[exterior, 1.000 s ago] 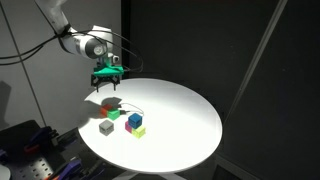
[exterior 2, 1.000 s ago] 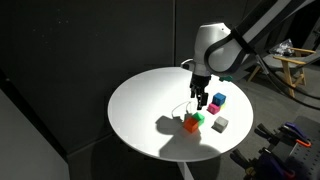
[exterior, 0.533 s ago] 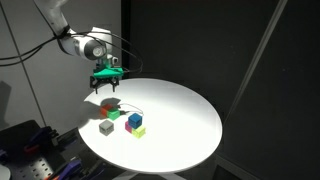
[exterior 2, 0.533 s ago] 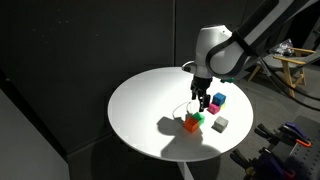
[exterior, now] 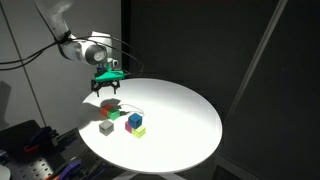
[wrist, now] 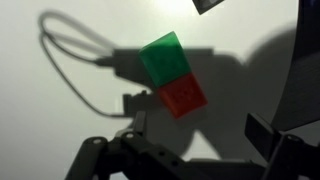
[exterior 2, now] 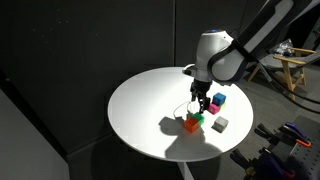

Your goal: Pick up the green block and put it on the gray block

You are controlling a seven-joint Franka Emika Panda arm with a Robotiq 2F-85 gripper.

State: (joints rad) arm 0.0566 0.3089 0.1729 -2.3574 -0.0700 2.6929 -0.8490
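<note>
The gripper (exterior: 108, 89) hangs above the left part of the round white table (exterior: 185, 110), its fingers spread wide and holding nothing. In an exterior view it (exterior 2: 201, 104) sits over the cluster of cubes without touching any of them.

The green block (exterior 2: 198, 118) rests on the table, pressed against a red block (exterior 2: 190, 124). In the wrist view the green block (wrist: 162, 57) lies just beyond the red block (wrist: 182, 96), the two touching along one face, both ahead of the open gripper (wrist: 198, 128) and between the lines of its two fingers. The thin dark shadow of a cable (wrist: 62, 70) loops over the table to their left.

The gray block (exterior: 106, 127) stands alone near the table's near-left edge, apart from the green one. In an exterior view it (exterior 2: 221, 123) is right of the green and red pair. A blue block (exterior: 134, 120), a magenta block (exterior 2: 213, 107) and a lime block (exterior: 139, 131) sit close together nearby.
</note>
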